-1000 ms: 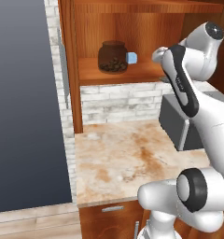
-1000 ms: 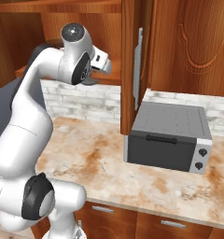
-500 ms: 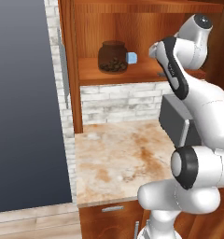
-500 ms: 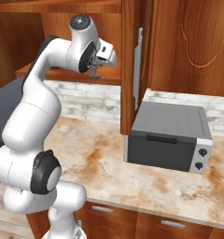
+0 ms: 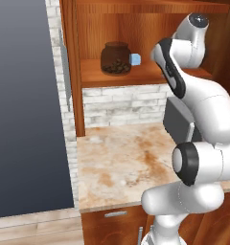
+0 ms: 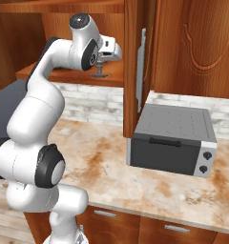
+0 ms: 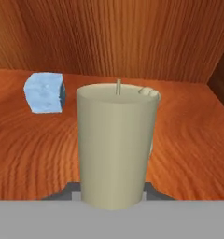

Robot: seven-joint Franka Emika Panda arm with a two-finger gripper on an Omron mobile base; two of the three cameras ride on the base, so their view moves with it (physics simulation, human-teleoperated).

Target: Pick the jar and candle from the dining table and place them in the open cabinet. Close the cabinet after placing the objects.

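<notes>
Hand view shows our claw (image 6: 100, 71) gripping the candle (image 7: 116, 144) over the cabinet (image 5: 136, 72) shelf beside the jar (image 5: 115, 58); next we set it down.

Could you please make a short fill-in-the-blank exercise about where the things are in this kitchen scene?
1. The jar stands on the shelf of the ____.
2. The small pale-blue ____ sits on the same shelf, just right of the jar in the left base view.
3. In the hand view, the candle stands ____ close in front of the camera.
4. The grey toaster oven rests on the marbled ____.

Missing words: cabinet; cube; upright; counter
</notes>
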